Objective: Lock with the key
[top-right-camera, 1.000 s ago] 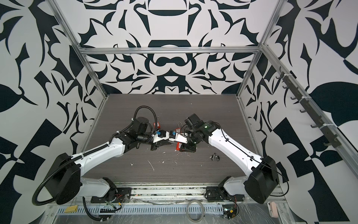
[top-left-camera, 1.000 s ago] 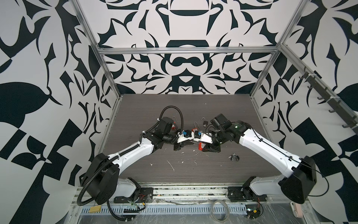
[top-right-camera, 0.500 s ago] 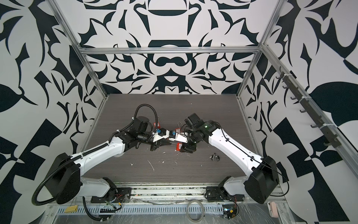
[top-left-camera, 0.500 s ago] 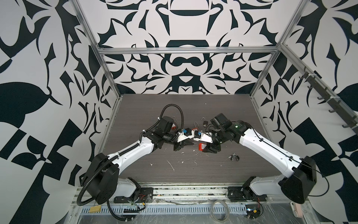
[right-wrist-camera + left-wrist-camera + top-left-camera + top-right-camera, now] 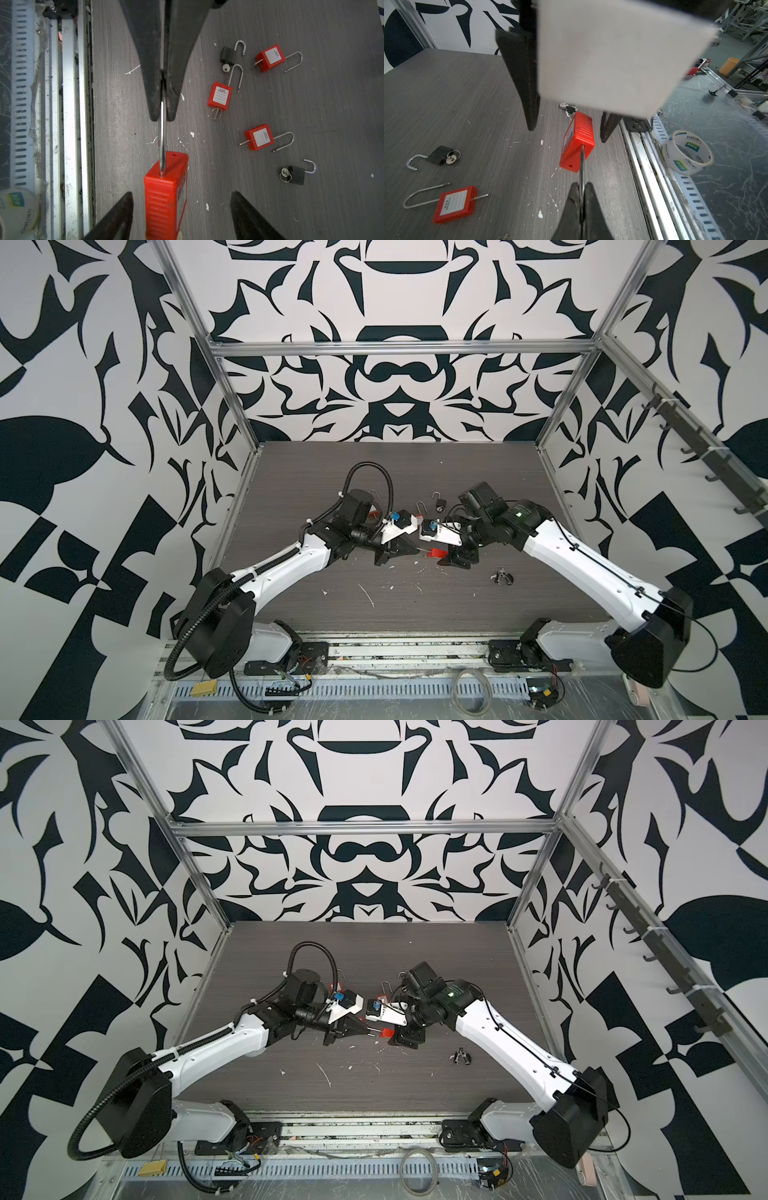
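Grey tabletop (image 5: 374,472) under both arms: I see the left gripper (image 5: 581,185) pinched tight on the steel shackle (image 5: 162,135) of the red padlock (image 5: 164,197), mid-table. Right gripper (image 5: 181,193) has widened since a second ago; its jaws now stand either side of the body, not touching. Front rail (image 5: 70,124) runs near; spare padlocks (image 5: 259,138) lie apart, toward the back wall.

A robotics lab test cell: aluminium frame (image 5: 399,349), patterned walls (image 5: 399,290), slotted cable duct (image 5: 353,691).
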`<control>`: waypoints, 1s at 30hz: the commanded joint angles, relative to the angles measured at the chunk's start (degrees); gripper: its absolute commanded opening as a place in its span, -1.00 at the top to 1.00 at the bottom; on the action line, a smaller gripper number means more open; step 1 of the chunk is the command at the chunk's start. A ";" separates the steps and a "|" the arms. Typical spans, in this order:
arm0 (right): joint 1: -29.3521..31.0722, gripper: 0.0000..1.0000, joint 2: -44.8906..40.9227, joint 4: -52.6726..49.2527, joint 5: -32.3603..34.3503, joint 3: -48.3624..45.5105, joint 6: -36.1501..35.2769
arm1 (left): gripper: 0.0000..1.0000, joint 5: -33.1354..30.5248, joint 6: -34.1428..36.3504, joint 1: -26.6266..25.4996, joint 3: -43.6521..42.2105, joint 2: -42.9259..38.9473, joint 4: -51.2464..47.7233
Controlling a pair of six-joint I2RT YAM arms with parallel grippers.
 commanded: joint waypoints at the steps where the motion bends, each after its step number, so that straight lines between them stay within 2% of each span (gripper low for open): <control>1: 0.09 -0.38 0.05 -1.30 -1.89 0.65 -0.91 | 1.00 3.82 -2.26 -0.29 -0.70 -1.78 3.08; 4: 0.04 -0.09 0.16 -1.29 -2.72 0.52 -1.46 | 1.00 4.04 -2.34 -0.26 -0.70 -1.95 3.00; 12: 0.00 0.34 -1.08 -2.00 -5.80 -0.01 -1.23 | 1.00 4.15 -2.99 -0.26 -0.68 -1.87 4.66; 15: 0.07 0.66 -1.29 -2.56 -6.23 0.15 -1.58 | 1.00 3.86 -3.39 -0.27 -0.67 -1.86 4.93; 16: 0.07 0.70 -1.27 -2.91 -6.23 0.33 -1.85 | 0.79 3.13 -3.79 -0.26 -0.70 -1.98 4.92; 17: 0.05 0.72 -1.36 -3.21 -6.25 0.54 -1.89 | 0.50 2.16 -3.89 -0.26 -0.91 -2.20 4.70; 18: 0.00 0.73 -1.45 -3.29 -6.20 0.60 -1.96 | 0.36 1.69 -3.69 -0.26 -1.21 -2.65 4.37; 20: 0.05 0.75 -1.70 -3.48 -6.28 0.88 -2.00 | 0.24 0.63 -2.32 -0.27 -2.09 -3.92 3.63; 30: 0.02 0.81 -1.01 -4.48 -7.70 2.21 -2.16 | 0.44 -2.69 0.91 -1.98 -1.50 -3.64 -0.51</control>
